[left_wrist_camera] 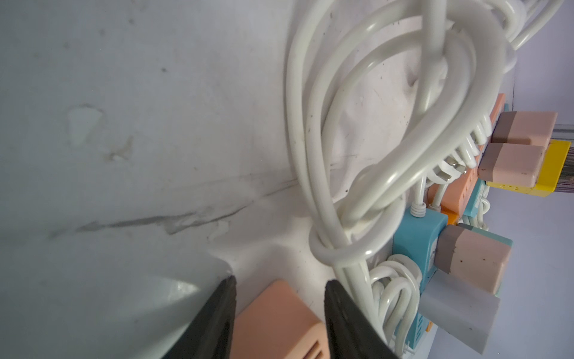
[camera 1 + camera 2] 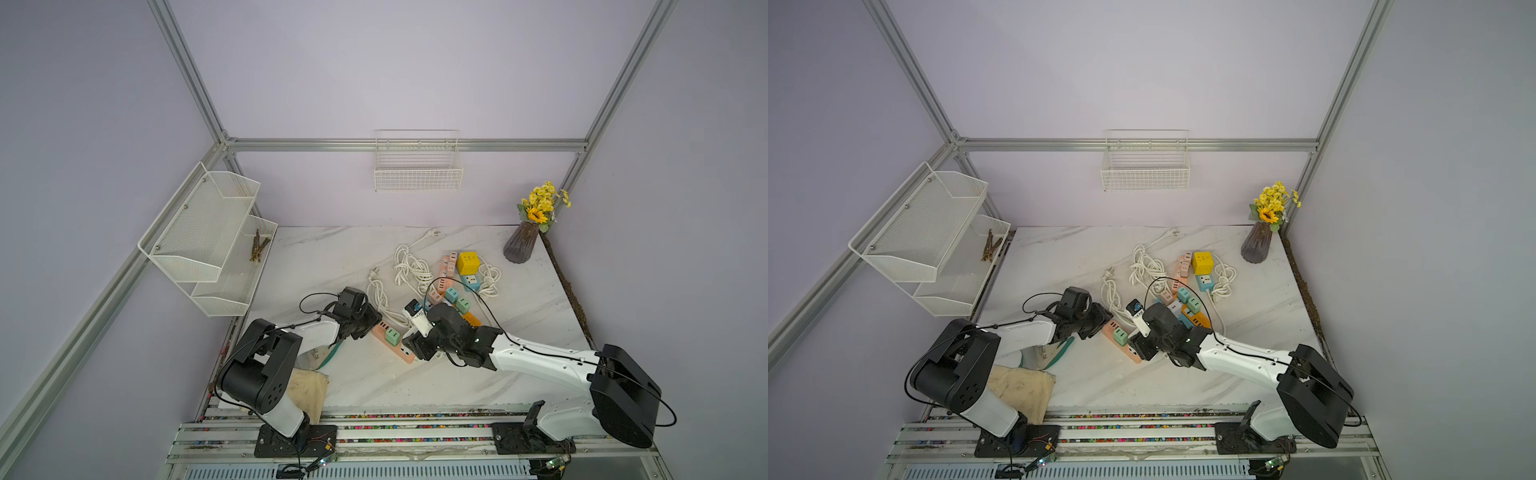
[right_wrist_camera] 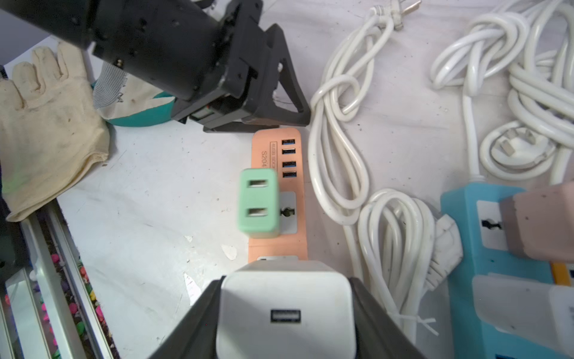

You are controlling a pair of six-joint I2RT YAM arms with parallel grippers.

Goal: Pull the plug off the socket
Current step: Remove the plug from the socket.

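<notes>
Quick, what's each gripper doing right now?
Left gripper: closed on the end of the orange power strip.
Right gripper: closed on the white plug.

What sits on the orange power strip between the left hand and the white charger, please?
A mint-green adapter standing on the strip, seen in the right wrist view.

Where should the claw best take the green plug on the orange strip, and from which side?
Grip the green plug on its two long flat sides, closing across the orange strip, coming straight down from above. It stands upright with its slotted face up, so those sides seem parallel and free; the white charger stands off its short end.
</notes>
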